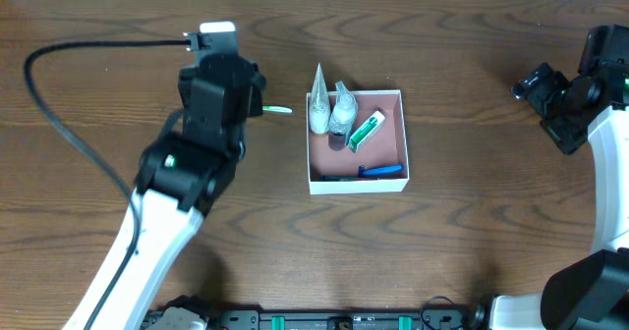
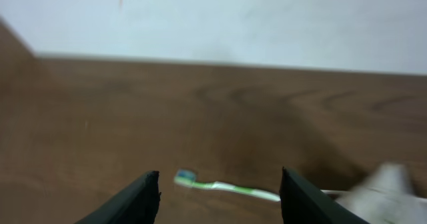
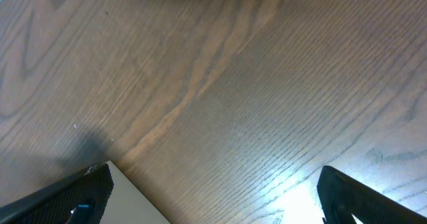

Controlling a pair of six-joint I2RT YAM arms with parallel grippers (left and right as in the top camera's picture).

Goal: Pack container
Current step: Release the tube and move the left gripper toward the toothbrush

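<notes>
Noted the container (image 1: 359, 184) near the middle of the dark wooden surface (image 1: 472, 232), sitting square to the edges, open top up, white walls around a pinkish-brown floor. Counted four toiletries inside: a white cone-ended tube (image 1: 318, 104) and a small clear bottle (image 1: 342, 114) crowded together at the far-left corner, with the tube's tip poking out past the far wall; a green-and-white tube (image 1: 366, 130) lying on a slant near the centre; a blue item (image 1: 378, 170) lying along the near wall, too small to name. Spotted a green toothbrush (image 2: 223, 186) flat on the surface just outside the container, near its far-left corner, not touching the wall so far as can be told. Placed the left hand (image 2: 219, 177) over that spot, fingers spread apart, with the toothbrush lying crosswise in the gap between the two dark fingertips and its blue-white head toward the left finger (image 2: 143, 196); could not confirm contact, wrist view blurred. Logged the left arm reaching up from the near-left edge, with a black cable (image 1: 59, 65) looping off behind it. Placed the right hand (image 3: 213, 177) well apart from the container, at the far-right edge, fingers wide apart over bare wood grain, gripping nothing.
</notes>
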